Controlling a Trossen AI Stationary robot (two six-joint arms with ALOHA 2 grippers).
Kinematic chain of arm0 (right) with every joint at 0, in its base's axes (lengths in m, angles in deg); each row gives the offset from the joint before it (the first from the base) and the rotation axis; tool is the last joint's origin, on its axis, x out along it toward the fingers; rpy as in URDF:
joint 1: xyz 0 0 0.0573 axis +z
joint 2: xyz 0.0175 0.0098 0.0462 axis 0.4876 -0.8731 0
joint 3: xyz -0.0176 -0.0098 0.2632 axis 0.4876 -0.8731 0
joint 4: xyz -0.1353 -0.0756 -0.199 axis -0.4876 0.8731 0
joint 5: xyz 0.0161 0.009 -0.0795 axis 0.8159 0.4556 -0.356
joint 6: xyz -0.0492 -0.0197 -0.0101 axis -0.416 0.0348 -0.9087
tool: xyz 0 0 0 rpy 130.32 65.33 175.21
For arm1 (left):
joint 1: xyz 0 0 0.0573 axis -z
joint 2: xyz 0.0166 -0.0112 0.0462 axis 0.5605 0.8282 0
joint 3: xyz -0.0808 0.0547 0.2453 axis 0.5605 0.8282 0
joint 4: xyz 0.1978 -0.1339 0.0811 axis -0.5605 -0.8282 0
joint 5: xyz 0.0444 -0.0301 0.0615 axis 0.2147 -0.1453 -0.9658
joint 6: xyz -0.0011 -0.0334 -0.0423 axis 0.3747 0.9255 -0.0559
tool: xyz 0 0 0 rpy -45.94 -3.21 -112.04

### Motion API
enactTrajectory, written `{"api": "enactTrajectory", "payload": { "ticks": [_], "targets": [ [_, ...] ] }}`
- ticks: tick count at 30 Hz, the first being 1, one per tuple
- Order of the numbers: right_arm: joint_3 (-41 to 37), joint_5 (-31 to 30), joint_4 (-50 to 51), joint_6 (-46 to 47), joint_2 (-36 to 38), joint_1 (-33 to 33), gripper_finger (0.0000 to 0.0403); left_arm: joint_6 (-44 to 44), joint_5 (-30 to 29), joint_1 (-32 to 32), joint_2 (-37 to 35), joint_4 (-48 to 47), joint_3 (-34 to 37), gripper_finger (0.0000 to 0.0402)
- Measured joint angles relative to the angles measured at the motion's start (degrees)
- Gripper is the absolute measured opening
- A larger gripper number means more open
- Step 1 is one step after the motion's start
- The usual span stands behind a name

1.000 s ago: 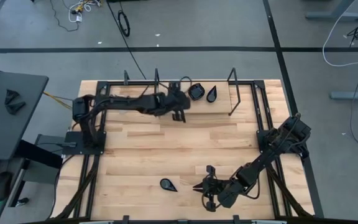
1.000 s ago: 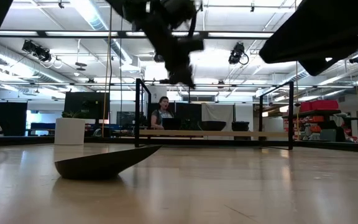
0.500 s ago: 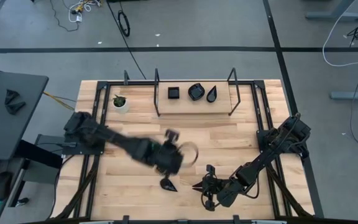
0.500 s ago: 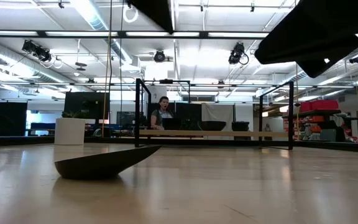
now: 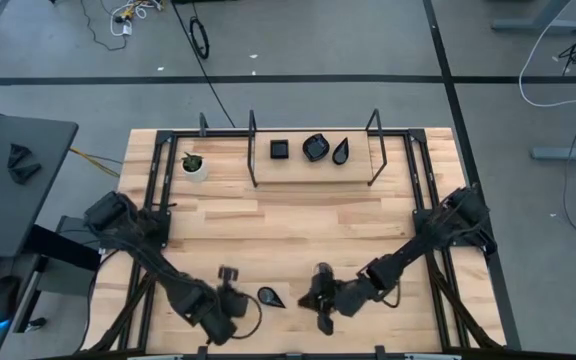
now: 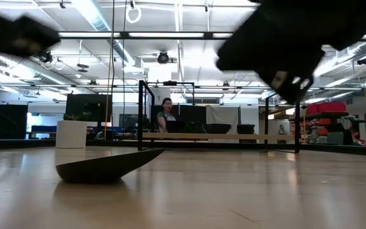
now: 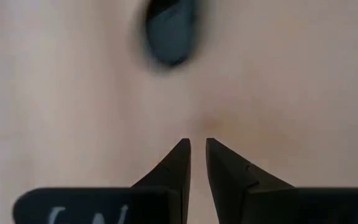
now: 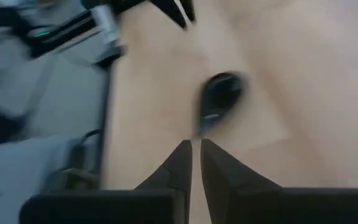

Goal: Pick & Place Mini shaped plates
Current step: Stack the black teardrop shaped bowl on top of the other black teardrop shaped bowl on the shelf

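One black teardrop mini plate [image 5: 270,296] rests on its underside on the wooden table near the front edge; it shows large in the low view [image 6: 107,166]. My left gripper [image 5: 238,298] hovers just to its left, slightly open and empty [image 7: 197,143], with the plate [image 7: 171,31] ahead of it. My right gripper [image 5: 313,298] stands just to the plate's right, shut and empty [image 8: 196,144], pointing at the plate [image 8: 219,93]. On the raised far shelf [image 5: 313,168] sit a square plate [image 5: 280,149], a rounded one [image 5: 315,148] and a teardrop one [image 5: 341,151].
A small white pot with a green plant [image 5: 195,165] stands at the far left of the table. Black frame posts [image 5: 373,150] rise around the shelf. Bare wood [image 5: 298,225] lies between the shelf and the near plate. A person sits in the room beyond [image 6: 166,114].
My left gripper has swung fast from the far shelf toward the near edge and sunk, ending beside the teardrop plate's left. The square plate now shows on the shelf where that gripper stood. My right gripper has edged toward the table's left, closer to the near plate.
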Motion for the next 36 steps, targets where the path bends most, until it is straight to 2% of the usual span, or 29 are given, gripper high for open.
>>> {"api": "enactTrajectory", "payload": {
  "ticks": [5, 7, 9, 12, 15, 19, 28, 36],
  "targets": [
    [0.3, 15.86, -15.5, -1.06, -6.76, -2.05, 0.0039, 0.74, 7.07, 0.12, 0.6, 33.47, 13.1, 0.0055],
    [2.31, 21.04, -16.72, -0.91, -9.52, -2.41, 0.0039, 0.73, 7.39, -0.62, 0.55, 41.31, 16.85, 0.0055],
    [5.68, 23.61, -16.14, -1.31, -12.42, -2.61, 0.0039, 0.72, 6.8, -1.63, 0.54, 45.71, 19.39, 0.0055],
    [10.84, 24.19, -10.47, -4.46, -16.18, -2.89, 0.0035, 0.65, 5.02, -3.09, 0.38, 46.41, 20.74, 0.0055],
    [13.07, 24.05, -4.61, -7.54, -16.91, -3.46, 0.0024, 0.59, 4.5, -4.4, 0.3, 46.88, 20.88, 0.0055],
    [13.33, 24.07, -4.23, -9.3, -16.68, -4.72, 0.0005, -0.14, 4.23, -5.41, 0.3, 47.14, 20.93, 0.0055],
    [13.33, 20.46, -1.65, -12.73, -16.68, -7.67, 0.0003, 1.54, 4.31, -5.76, 0.3, 46.81, 20.93, 0.0055],
    [13.18, 16.68, 2.81, -13.65, -15.37, -8.88, 0.0002, 6.19, 10.54, -5.26, -0.44, 48.46, 20.93, 0.0055]
  ]
}}
